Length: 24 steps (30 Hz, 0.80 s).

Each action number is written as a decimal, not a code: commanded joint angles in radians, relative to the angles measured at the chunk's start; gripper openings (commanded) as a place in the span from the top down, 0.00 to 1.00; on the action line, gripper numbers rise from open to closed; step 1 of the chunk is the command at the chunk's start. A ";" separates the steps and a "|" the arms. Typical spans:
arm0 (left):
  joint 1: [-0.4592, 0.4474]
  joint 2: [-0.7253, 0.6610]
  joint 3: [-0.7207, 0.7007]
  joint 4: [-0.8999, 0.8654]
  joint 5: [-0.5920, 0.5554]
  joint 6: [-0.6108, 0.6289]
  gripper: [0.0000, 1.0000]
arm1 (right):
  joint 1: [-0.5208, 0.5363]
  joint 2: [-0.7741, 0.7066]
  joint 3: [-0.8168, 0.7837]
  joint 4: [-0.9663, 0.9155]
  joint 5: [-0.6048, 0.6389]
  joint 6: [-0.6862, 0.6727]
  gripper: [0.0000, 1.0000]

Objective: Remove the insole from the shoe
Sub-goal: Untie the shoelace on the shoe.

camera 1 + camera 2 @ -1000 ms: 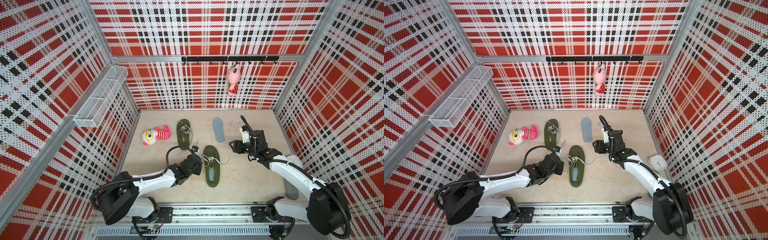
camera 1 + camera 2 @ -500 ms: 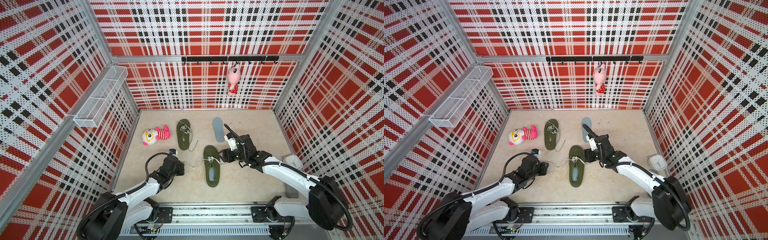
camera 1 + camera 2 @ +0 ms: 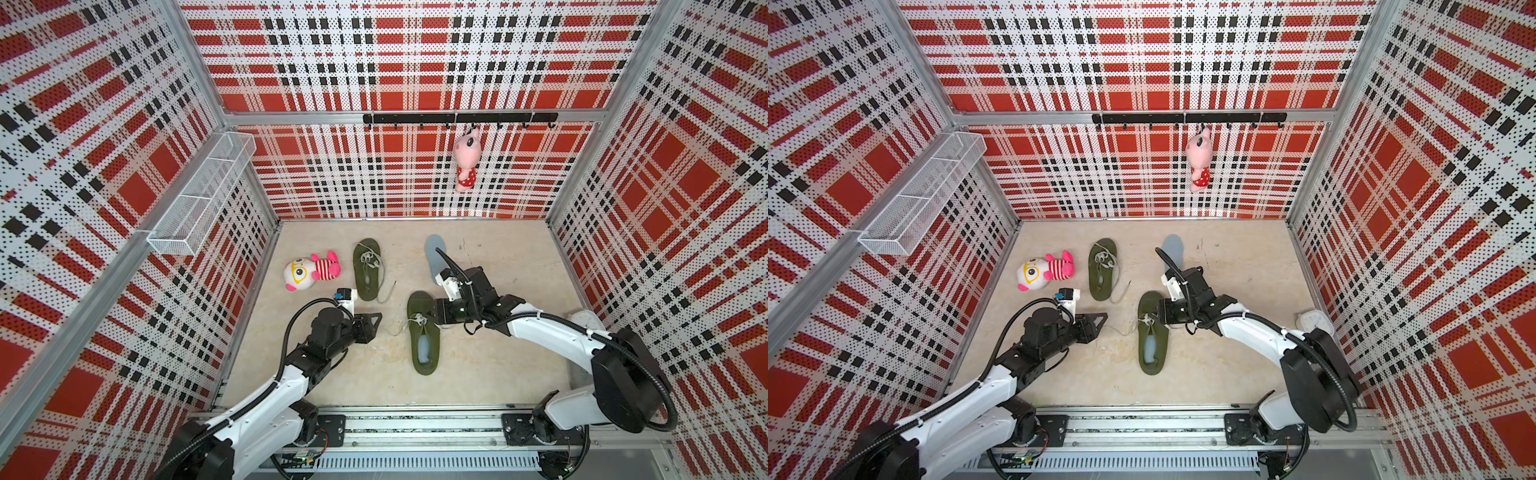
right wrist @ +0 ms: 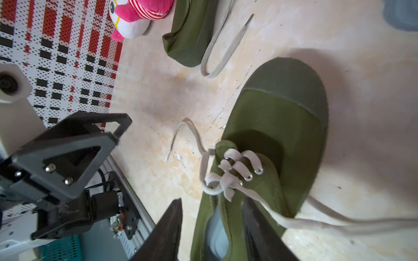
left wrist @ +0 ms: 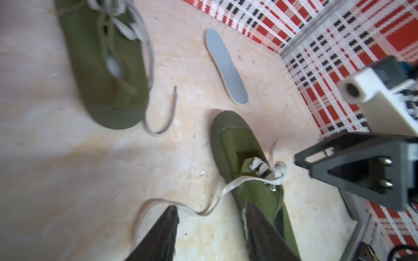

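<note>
Bare floor (image 3: 498, 365) right of the near shoe (image 3: 423, 336) and past its heel toward the rail (image 3: 415, 424): wide lane. Laced end is blocked by the right gripper (image 3: 436, 312), jaws apart astride the shoe's side wall in the wrist view, possibly touching; too close to tell. The left gripper (image 3: 1098, 322), jaws apart, faces the shoe across a narrow gap with a loose lace (image 5: 248, 179) on it. The far shoe (image 3: 367, 270) and plush toy (image 3: 309, 272) crowd the left side. Behind the right gripper lies a loose insole (image 3: 431, 251).

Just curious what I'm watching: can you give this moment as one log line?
right gripper: open, astride near shoe side wall | left gripper: open, empty | insole: inside near shoe
</note>
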 commanded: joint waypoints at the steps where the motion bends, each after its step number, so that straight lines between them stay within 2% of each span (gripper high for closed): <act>1: -0.067 0.087 0.052 0.139 0.082 -0.023 0.48 | 0.001 0.043 0.029 0.052 -0.062 0.066 0.59; 6: -0.135 0.228 0.123 0.175 0.088 -0.014 0.50 | 0.001 0.077 0.047 0.024 -0.037 0.074 0.63; 11: -0.137 0.271 0.132 0.192 0.077 -0.015 0.51 | 0.001 0.086 0.050 -0.015 0.011 0.064 0.70; 14: -0.138 0.281 0.131 0.203 0.080 -0.014 0.51 | 0.001 0.091 0.055 -0.040 0.021 0.055 0.75; 21: -0.141 0.306 0.141 0.223 0.097 -0.007 0.51 | 0.001 0.081 0.057 -0.046 0.031 0.045 0.99; 24: -0.141 0.314 0.146 0.229 0.107 0.000 0.51 | 0.001 0.061 0.055 -0.054 0.049 0.038 1.00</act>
